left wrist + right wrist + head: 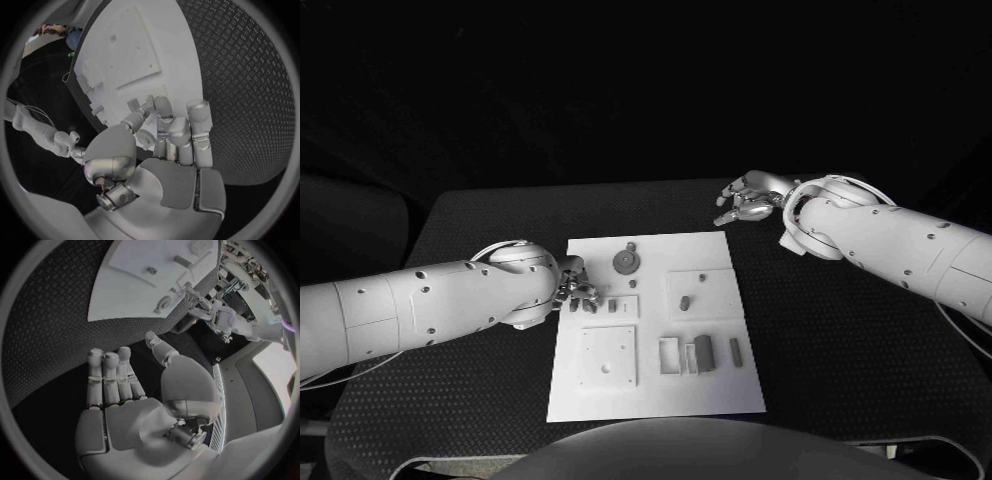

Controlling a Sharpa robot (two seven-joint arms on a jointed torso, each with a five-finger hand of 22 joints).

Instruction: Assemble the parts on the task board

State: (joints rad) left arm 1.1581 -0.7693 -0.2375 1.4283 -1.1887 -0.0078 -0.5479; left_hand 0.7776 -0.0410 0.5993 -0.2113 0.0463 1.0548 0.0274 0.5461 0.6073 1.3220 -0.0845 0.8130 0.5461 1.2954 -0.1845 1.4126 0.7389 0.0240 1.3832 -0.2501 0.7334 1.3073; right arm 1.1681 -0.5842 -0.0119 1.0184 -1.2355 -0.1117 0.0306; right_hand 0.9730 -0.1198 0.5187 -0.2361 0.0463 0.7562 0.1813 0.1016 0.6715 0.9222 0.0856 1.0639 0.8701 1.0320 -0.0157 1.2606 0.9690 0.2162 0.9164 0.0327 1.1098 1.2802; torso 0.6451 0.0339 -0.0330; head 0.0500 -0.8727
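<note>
Right now the left hand (577, 295) sits at the left edge of the task board (653, 400), fingers curled down toward a small part (613, 303) in the square recess beside it. From the left wrist view its fingertips (139, 118) crowd close to the board's edge, but I cannot tell whether they actually pinch anything. The right hand (750, 197) hangs over the bare desk (502, 215) beyond the board's far right corner, fingers apart and holding nothing, probably parked there to keep clear. The remaining parts lie on the board: a round disc (627, 262) near the far edge, a short peg (685, 302) on the right square, and several bars (704, 351) grouped toward the near right, well apart from either hand.
</note>
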